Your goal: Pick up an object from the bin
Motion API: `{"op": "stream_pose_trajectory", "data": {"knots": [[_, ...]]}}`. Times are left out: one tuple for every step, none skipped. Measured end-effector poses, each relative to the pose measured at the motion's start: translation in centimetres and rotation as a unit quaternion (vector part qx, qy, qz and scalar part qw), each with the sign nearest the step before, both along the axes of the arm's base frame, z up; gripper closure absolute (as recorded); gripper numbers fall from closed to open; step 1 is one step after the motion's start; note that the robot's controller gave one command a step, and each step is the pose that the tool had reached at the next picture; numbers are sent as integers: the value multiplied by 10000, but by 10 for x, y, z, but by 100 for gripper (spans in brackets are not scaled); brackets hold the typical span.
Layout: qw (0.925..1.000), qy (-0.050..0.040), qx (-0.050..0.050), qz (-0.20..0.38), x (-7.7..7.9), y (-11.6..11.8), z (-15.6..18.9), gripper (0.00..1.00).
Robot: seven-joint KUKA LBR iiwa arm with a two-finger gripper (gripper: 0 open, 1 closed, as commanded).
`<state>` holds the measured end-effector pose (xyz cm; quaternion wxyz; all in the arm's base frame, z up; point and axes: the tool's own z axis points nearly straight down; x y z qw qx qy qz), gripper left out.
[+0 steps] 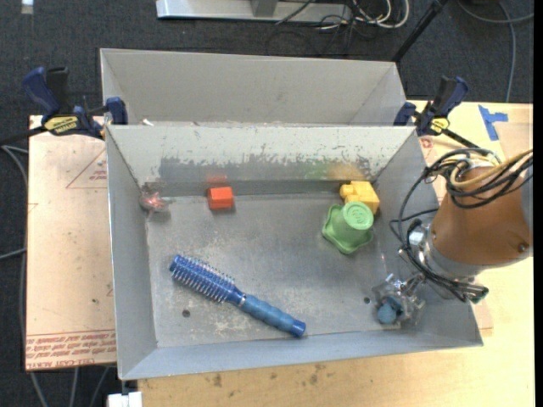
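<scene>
**Bin (254,155)**: grey metal with sloped walls. All places below are given from the brush.

1. **Brush (233,295)**: blue. It lies flat and slanted on the floor, left of centre. The bristle head points toward the far left. The handle end is near the foot of the near wall but apart from it.
2. **Orange block (221,197)**: beyond the brush head, at the foot of the far wall and well apart from the brush.
3. **Pink bit (153,200)**: beyond and left of the brush head, in the far left corner. It is too small to name.
4. **Green cup (348,227)**: beyond and right of the handle end, near the right wall.
5. **Yellow block (360,193)**: just behind the cup, farther from the brush, in the far right corner. Whether it touches the cup cannot be told.
6. **Gripper (399,299)**: right of the handle end and well apart from it. It is low in the near right corner, close to both walls there. Whether it is released or clenched cannot be told.
7. **Blue lump (389,314)**: small, at the gripper's tip on the side facing the brush. A grasp cannot be confirmed.
8. **Orange cover (479,227)**: part of the arm, over the right rim beyond the gripper.

**Open room**: there is bare floor between the brush and the far-wall items. A clear strip runs from the handle end to the gripper. The corner around the gripper is tight.
</scene>
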<state>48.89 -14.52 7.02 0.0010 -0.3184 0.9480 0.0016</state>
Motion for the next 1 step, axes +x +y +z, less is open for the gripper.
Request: {"op": "stream_pose_trajectory", "data": {"knots": [[9978,-48,-33,663,-3,-10,160,100]]}}
